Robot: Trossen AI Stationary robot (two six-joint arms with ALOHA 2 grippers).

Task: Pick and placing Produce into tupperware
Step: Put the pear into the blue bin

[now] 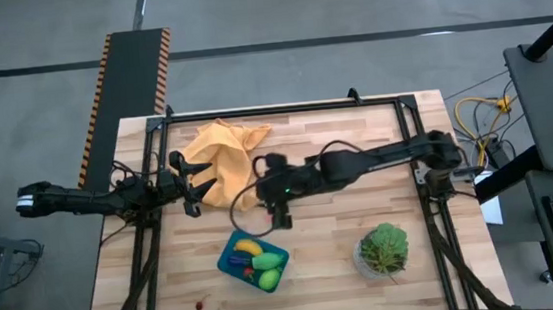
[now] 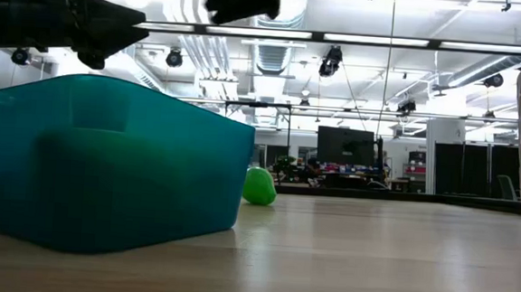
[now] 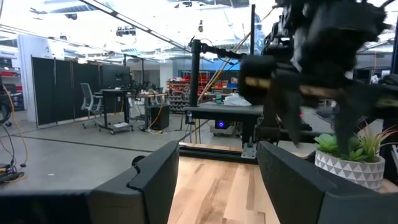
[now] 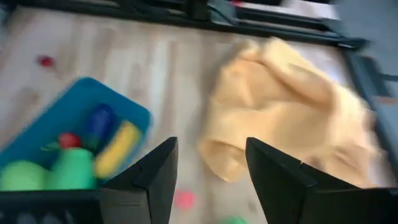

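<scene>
I see the right gripper (image 1: 280, 218) hanging above the worktop (image 1: 357, 158), jaws open and empty; the tupperware (image 1: 234, 262) with produce (image 1: 266, 261) sits just beside it. Left gripper (image 1: 187, 186), jaws open, waits by the cloth (image 1: 221, 155).

No legible text, label, brand, number or sign appears in any view. The black-and-orange diagonal hazard striping (image 1: 101, 100) edging the dark ramp beside the table carries no characters. Distant room fixtures are too small to read.
</scene>
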